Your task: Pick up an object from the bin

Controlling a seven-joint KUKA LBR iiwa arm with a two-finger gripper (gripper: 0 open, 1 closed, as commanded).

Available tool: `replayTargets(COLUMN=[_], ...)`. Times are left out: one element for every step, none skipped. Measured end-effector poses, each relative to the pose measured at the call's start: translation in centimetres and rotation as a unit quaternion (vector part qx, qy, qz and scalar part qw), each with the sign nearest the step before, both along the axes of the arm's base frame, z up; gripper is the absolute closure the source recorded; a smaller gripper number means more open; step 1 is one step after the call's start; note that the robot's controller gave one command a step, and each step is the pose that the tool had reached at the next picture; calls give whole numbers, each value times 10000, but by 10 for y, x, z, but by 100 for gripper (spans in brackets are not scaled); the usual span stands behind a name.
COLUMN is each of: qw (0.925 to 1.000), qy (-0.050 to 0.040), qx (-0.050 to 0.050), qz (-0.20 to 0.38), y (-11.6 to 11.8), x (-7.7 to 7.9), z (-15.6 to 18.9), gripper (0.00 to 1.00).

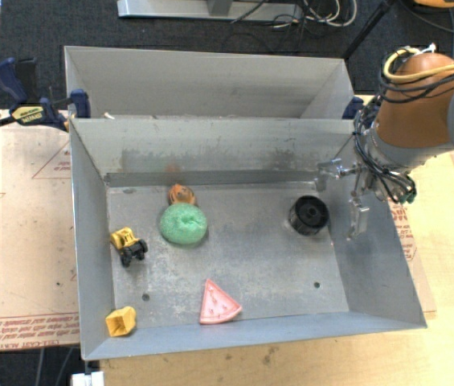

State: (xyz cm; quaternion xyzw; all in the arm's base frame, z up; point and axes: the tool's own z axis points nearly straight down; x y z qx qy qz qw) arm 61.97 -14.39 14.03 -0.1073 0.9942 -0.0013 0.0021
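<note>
Black round cap, bin's right side

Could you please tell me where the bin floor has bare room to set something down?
The widest bare floor lies between the green ball and the black round piece, reaching forward to the pink wedge. The front right corner is bare too. The left is crowded: yellow toy truck, yellow block.

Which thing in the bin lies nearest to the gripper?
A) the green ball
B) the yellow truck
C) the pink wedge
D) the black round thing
D: the black round thing lies just left of the gripper, while the green ball, pink wedge and yellow truck lie much farther left.
</note>
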Motion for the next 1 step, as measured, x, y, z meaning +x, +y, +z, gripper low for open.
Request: replayTargets(qw=[9959], qy=[3], qx=[19], qz=[-903], y=[18], x=[0], z=[-50], gripper=[0])
